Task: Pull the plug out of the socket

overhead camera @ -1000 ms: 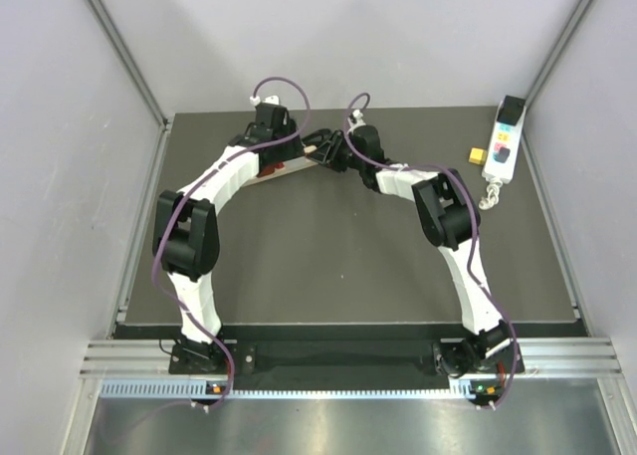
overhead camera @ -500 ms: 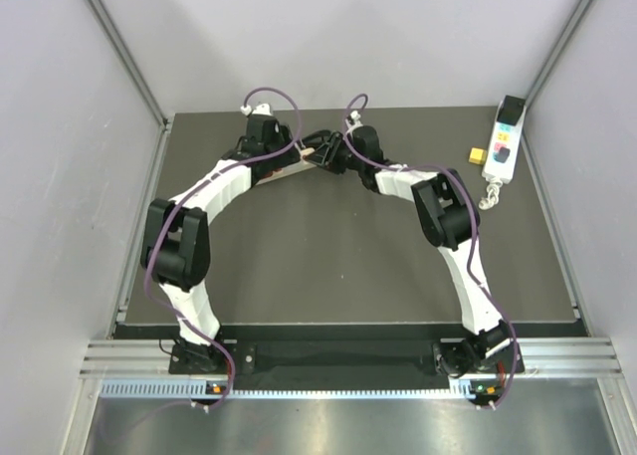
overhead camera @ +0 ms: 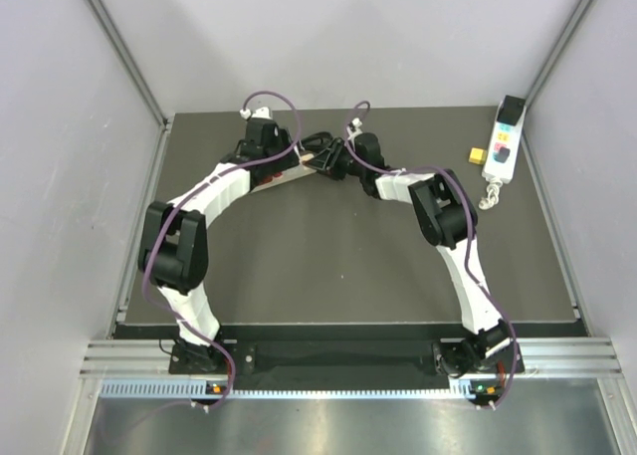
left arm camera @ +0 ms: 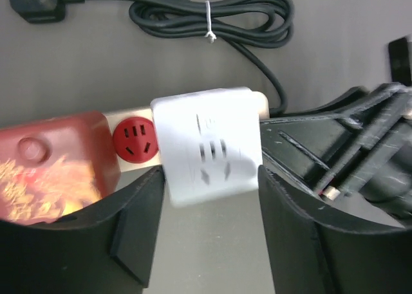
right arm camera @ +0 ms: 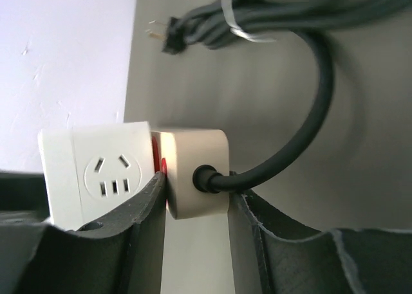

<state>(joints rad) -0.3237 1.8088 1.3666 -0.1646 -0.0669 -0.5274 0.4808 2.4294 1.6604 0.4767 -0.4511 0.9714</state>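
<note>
The socket is a cream power strip (left arm camera: 134,139) with red outlets, lying at the back of the table. A white cube plug (left arm camera: 207,143) sits pushed into it. My left gripper (left arm camera: 211,178) straddles the plug, one finger at each side of it, still closing. My right gripper (right arm camera: 196,191) is shut on the strip's end (right arm camera: 193,172), where the black cable (right arm camera: 309,114) comes out. The plug (right arm camera: 96,172) shows just beyond its left finger. In the top view both wrists meet over the strip (overhead camera: 274,179) and hide the plug.
The strip's cable lies coiled in a tied bundle (left arm camera: 212,17) behind it, with its black mains plug (left arm camera: 35,1) at the far left. A control pendant (overhead camera: 501,146) and a small yellow block (overhead camera: 479,155) lie at the back right. Grey walls close in on three sides.
The left elbow has swung outward to the left and the left wrist has settled over the strip. The right wrist has shifted slightly. The left gripper has closed slightly; the right has not changed its opening.
</note>
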